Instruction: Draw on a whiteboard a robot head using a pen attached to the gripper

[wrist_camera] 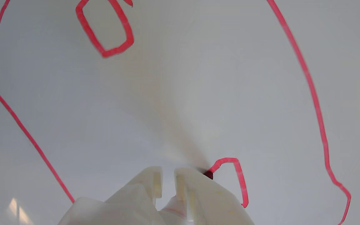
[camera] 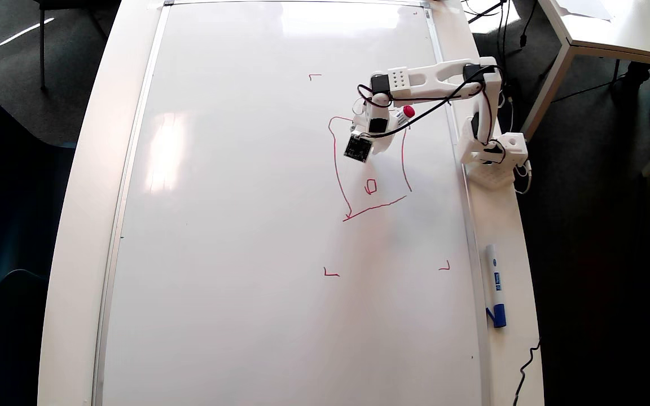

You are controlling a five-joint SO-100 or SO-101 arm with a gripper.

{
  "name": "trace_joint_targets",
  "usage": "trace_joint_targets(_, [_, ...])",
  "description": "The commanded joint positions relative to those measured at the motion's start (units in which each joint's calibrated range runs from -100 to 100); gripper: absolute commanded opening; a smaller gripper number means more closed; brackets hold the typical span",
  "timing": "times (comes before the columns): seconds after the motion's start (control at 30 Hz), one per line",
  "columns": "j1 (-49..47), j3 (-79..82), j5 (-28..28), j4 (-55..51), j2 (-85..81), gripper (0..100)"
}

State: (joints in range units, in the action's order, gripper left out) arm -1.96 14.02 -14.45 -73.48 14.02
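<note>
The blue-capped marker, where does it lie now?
In the overhead view the blue-capped marker lies on the table's right strip, just outside the whiteboard frame, below the arm's base.

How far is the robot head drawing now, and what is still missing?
Done: the robot head outline and one small inner box. In hand: the pen tip is on the whiteboard, partway through a second box. Left: closing it and any further features.

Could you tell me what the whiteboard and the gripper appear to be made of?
The whiteboard looks like a glossy coated panel: it mirrors window glare and has a thin silvery, probably metal, frame. The gripper seems matte off-white plastic, likely 3D-printed; in the wrist view its jaws look slightly translucent, with blocky edges.
</note>
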Motion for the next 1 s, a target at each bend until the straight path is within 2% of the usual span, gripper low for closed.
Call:
trace_joint_targets(0.0, [1.11, 4.63, 0.24, -2.45, -0.56, 1])
trace_joint_targets(0.97, [6.49, 5.36, 0.24, 1.72, -3.91, 1])
